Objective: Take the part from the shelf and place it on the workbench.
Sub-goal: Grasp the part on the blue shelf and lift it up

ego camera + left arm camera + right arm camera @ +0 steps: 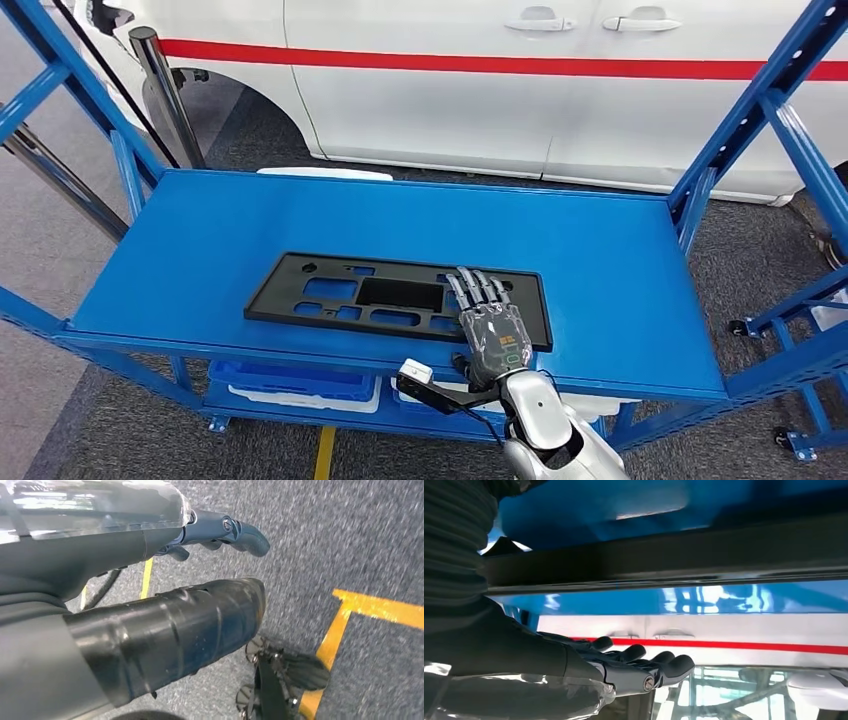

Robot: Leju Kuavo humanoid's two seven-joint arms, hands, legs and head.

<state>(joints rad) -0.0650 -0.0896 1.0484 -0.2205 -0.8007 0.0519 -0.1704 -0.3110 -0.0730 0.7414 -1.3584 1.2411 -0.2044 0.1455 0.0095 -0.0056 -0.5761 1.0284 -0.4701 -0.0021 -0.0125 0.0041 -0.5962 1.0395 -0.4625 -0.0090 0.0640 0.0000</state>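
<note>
Part (398,300) is lying flat on the blue shelf (250,220) near its front edge in the head view, and your right hand (492,325) is hovering palm-down over its right end, fingers (480,288) stretched out straight above the top face and curling around nothing. You are looking at a long, thin, black panel, matte and plastic-looking, pierced by several rectangular cut-outs, sitting on smooth painted metal; from here I judge that a flat press alone is likely to slide it rather than lift it, and a lift from one end could let the long far end sag or swing against the blue uprights (745,120). A white car (500,70) with a red stripe is standing behind the rack, and blue bins (290,380) are sitting on the tier below. In the left wrist view, your left hand (165,600) is hanging over grey carpeted floor (350,540) marked with yellow tape (380,611), its thick grey thumb and dark fingers (235,530) holding nothing that I can see, though I cannot tell how far they are curled. In the right wrist view, the dark fingers (659,666) are held extended and together beside the panel's glossy black edge (674,555), with no grip around it, so any pull now would lack contact.
</note>
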